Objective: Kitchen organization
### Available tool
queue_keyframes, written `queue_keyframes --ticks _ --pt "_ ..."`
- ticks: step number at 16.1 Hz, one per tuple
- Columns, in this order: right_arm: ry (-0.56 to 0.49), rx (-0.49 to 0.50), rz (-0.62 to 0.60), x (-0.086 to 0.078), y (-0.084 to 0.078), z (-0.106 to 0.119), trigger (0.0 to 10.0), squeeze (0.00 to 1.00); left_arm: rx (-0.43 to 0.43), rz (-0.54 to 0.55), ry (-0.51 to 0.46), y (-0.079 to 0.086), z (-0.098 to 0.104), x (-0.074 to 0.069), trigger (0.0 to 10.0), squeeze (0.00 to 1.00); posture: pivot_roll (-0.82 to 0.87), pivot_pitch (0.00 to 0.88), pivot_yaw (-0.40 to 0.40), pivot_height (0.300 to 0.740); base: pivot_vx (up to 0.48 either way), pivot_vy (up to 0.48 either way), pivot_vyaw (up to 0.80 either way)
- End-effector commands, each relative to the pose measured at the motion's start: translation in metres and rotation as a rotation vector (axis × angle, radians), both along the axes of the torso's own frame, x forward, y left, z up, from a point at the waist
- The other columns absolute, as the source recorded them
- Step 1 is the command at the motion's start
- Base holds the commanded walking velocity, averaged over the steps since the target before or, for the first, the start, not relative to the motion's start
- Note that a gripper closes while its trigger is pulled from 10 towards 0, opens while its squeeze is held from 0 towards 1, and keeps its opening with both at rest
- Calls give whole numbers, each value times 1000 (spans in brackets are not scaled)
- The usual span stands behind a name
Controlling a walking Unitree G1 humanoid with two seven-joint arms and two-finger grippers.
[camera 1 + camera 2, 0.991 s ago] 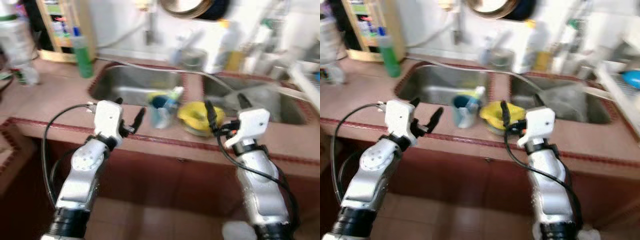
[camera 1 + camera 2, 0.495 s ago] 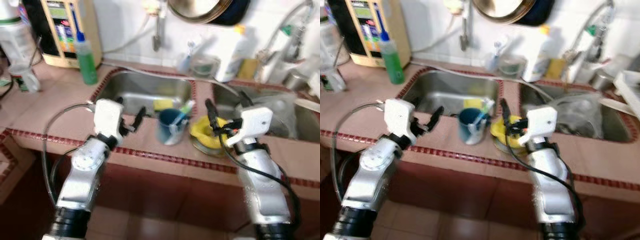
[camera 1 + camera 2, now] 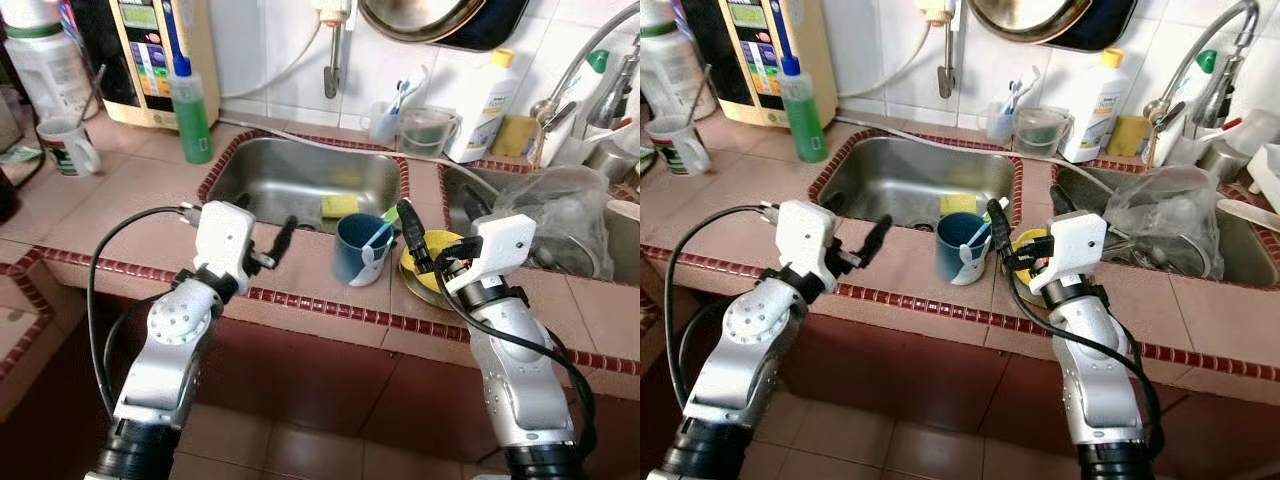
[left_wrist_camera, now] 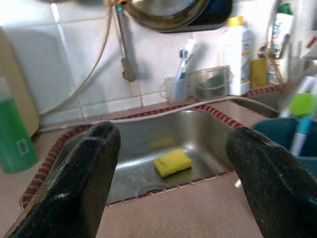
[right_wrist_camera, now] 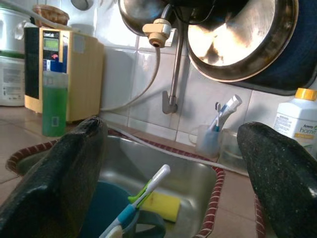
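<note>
Where legible, "home" on white bottle [image 5: 299, 125]

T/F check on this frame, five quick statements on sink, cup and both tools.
1. The yellow rectangular sponge lies inside the left stainless steel sink basin. True.
2. The dark blue plastic cup stands on the counter and holds a toothbrush. True.
3. The left tool is shut on the blue cup. False: it is open, holding nothing, apart from the cup.
4. The green liquid bottle with a blue pump top lies tipped over in the sink. False: it stands upright on the counter beside the basin.
5. The right tool is open, near the yellow dish. True.
</note>
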State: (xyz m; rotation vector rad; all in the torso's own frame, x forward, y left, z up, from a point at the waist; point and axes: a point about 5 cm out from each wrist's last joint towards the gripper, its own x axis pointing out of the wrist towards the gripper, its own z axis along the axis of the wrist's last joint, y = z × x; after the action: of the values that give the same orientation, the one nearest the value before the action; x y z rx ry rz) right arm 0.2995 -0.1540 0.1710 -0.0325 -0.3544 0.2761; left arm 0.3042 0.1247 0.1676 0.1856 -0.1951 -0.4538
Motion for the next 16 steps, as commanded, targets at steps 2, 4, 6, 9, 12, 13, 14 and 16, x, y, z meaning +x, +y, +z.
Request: queue_keyframes --ticks 2,4,6,9,12,13,14,16 --pt "27 18 -8 7 -11 -1 10000 0 17 -98 -7 -12 2 -8 10000 0 82 0 -46 740 0 0 0" --pt "59 34 -27 15 -20 -6 10000 0 22 -177 16 -26 -1 -15 10000 0 82 0 -40 740 0 0 0" --pt "69 42 -33 19 -24 -7 10000 0 29 -210 16 -32 -1 -19 10000 0 82 0 -38 740 0 0 0" --pt "119 55 -29 35 -30 -11 10000 0 36 -269 22 -43 -2 -26 10000 0 70 0 -28 740 0 0 0" --pt "141 98 31 41 -28 -11 10000 0 37 -275 24 -44 0 -27 10000 0 69 0 -24 740 0 0 0" --pt "151 129 50 47 -29 -10 10000 0 36 -276 25 -44 1 -27 10000 0 70 0 -22 740 0 0 0" --pt "160 149 61 52 -29 -8 10000 0 30 -275 27 -45 2 -28 10000 0 73 0 -22 740 0 0 0" --pt "174 207 73 59 -29 -5 10000 0 24 -276 30 -46 2 -30 10000 0 81 0 -24 740 0 0 0"
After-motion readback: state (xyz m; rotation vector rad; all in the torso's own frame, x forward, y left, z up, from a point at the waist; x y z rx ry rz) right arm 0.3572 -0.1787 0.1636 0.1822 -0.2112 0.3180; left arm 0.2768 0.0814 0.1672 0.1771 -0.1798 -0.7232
